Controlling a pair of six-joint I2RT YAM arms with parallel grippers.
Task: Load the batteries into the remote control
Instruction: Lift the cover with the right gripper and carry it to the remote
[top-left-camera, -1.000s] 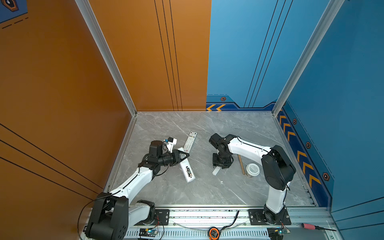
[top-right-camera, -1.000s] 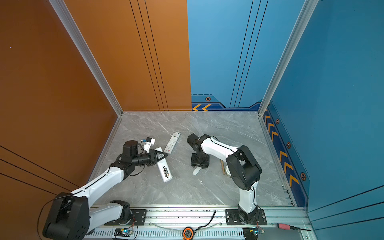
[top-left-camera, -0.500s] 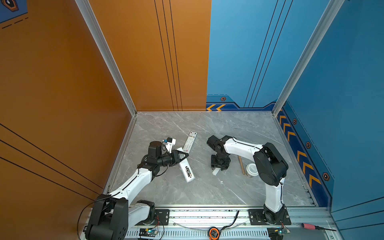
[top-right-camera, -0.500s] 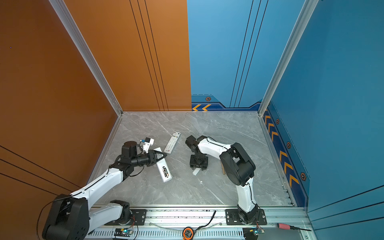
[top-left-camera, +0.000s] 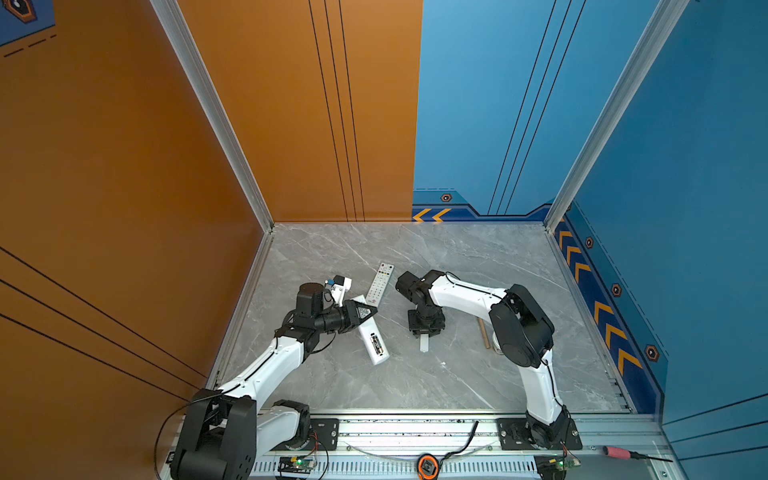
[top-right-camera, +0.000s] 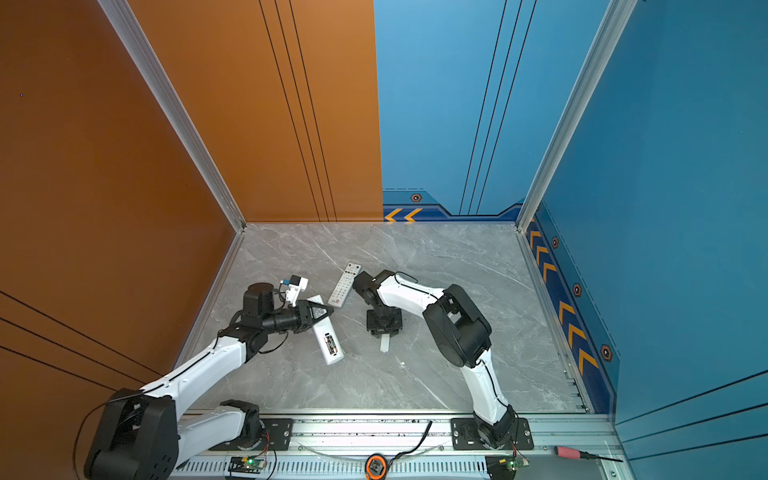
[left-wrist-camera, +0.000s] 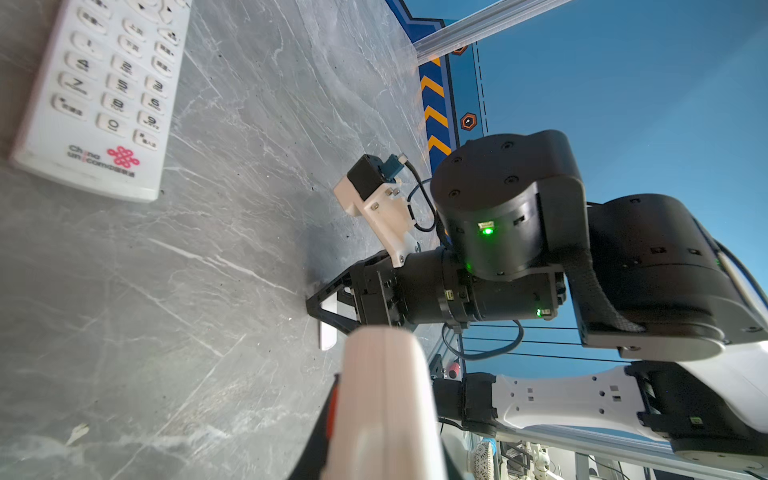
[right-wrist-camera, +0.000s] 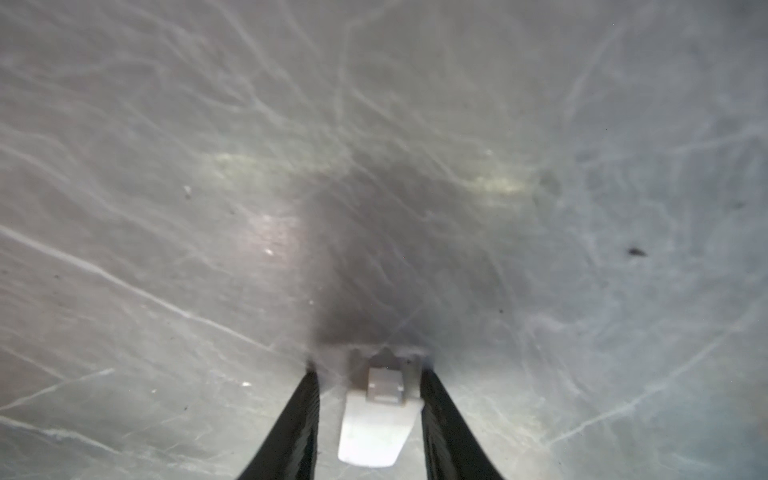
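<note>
A white remote control (top-left-camera: 372, 333) is held back-up above the grey floor, tilted. Dark batteries (top-left-camera: 375, 343) show in its open compartment, also in a top view (top-right-camera: 329, 344). My left gripper (top-left-camera: 365, 311) is shut on this remote's far end; the left wrist view shows the white body (left-wrist-camera: 384, 353) filling the jaws. My right gripper (top-left-camera: 424, 332) points straight down over the white battery cover (top-left-camera: 424, 343). In the right wrist view the cover (right-wrist-camera: 376, 419) lies between the two black fingers (right-wrist-camera: 299, 424); one touches it, the other stands slightly off.
A second remote (top-left-camera: 380, 284), buttons up, lies just behind the held one, also in the left wrist view (left-wrist-camera: 95, 95). A wooden stick (top-left-camera: 483, 332) lies by the right arm's elbow. A red-handled screwdriver (top-left-camera: 619, 452) rests on the front rail.
The right gripper's fingers have drawn closer together around the battery cover, which now lies straighter. The right arm's elbow has swung. The left arm and its remote have not moved.
</note>
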